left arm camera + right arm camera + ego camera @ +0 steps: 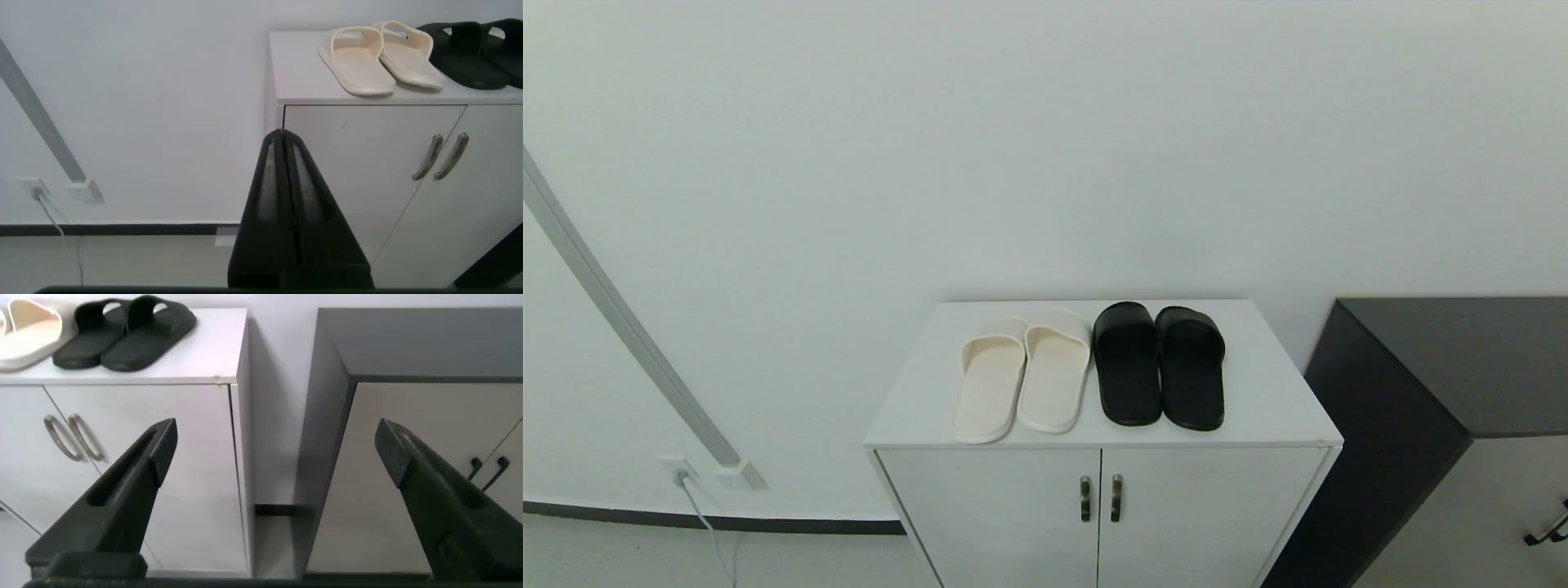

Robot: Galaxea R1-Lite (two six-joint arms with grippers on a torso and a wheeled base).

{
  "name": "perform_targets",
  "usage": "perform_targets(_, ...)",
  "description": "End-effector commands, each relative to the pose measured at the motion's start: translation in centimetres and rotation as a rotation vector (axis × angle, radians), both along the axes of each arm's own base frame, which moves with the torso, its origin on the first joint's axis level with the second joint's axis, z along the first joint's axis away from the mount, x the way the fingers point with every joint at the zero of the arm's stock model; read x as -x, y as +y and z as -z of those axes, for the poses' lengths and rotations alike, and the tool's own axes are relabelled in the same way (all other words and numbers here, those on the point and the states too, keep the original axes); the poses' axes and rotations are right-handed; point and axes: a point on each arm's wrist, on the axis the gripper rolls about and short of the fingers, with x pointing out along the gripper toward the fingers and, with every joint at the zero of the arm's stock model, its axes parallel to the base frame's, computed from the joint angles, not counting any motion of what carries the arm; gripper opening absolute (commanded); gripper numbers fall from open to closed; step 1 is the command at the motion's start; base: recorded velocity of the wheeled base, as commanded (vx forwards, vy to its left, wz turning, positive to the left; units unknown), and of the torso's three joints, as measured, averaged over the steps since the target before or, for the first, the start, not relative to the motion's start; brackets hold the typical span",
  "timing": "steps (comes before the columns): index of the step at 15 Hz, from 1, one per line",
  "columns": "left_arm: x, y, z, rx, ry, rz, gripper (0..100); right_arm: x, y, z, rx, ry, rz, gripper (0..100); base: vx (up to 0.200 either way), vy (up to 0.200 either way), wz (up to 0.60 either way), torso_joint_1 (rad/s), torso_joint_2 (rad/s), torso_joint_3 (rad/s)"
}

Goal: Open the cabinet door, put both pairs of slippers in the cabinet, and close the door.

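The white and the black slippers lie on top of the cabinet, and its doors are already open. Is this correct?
No, the doors are shut, as the head view shows. The white slippers and black slippers do lie on the cabinet.

The white cabinet [1282, 392] at lower centre looks like smooth laminated board, matt on top and doors. Its handles [1085, 498] are brushed metal with a soft shine. The cream slippers [1033, 376] look like matt, rubbery foam; the black slippers [1143, 371] seem the same stuff with a faint sheen. The dark cabinet [1462, 359] at the frame's right is flat matt. The left gripper [283, 139] and right gripper [275, 433] look like hard black plastic.
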Motion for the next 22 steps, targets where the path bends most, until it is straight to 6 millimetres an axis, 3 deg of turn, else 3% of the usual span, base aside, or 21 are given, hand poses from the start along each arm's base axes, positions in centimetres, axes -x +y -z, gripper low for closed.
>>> perform_targets(1, 0.0, 0.0, 0.0, 0.0, 0.0, -0.001, 0, 0.0, 0.0, 0.0, 0.003, 0.001, -0.001, 100, 0.0, 0.0, 0.0, 0.0, 0.0, 0.0)
perform_targets(4, 0.0, 0.0, 0.0, 0.0, 0.0, -0.001, 0, -0.3, 0.0, -0.1, -0.015, 0.029, -0.035, 100, 0.0, 0.0, 0.0, 0.0, 0.0, 0.0)
perform_targets(6, 0.0, 0.0, 0.0, 0.0, 0.0, -0.001, 0, -1.4, 0.0, -6.3, -0.214, 0.004, -0.079, 100, 0.0, 0.0, 0.0, 0.0, 0.0, 0.0)
perform_targets(8, 0.0, 0.0, 0.0, 0.002, 0.0, -0.001, 0, -3.7, 0.2, -5.9, -0.048, 0.162, -0.117, 100, 0.0, 0.0, 0.0, 0.0, 0.0, 0.0)
perform_targets(10, 0.0, 0.0, 0.0, 0.002, 0.0, -0.001, 0, -6.0, 0.6, -5.9, -0.048, 0.299, -0.189, 100, 0.0, 0.0, 0.0, 0.0, 0.0, 0.0)
perform_targets(12, 0.0, 0.0, 0.0, 0.0, 0.0, -0.001, 0, -9.2, 1.5, -7.2, -0.058, 0.343, -0.269, 100, 0.0, 0.0, 0.0, 0.0, 0.0, 0.0)
perform_targets(16, 0.0, 0.0, 0.0, 0.002, 0.0, -0.001, 0, -15.8, 5.8, -8.9, -0.032, 0.37, -0.374, 100, 0.0, 0.0, 0.0, 0.0, 0.0, 0.0)
perform_targets(22, 0.0, 0.0, 0.0, 0.0, 0.0, -0.001, 0, -21.2, 14.4, -10.1, -0.058, 0.356, -0.361, 100, 0.0, 0.0, 0.0, 0.0, 0.0, 0.0)
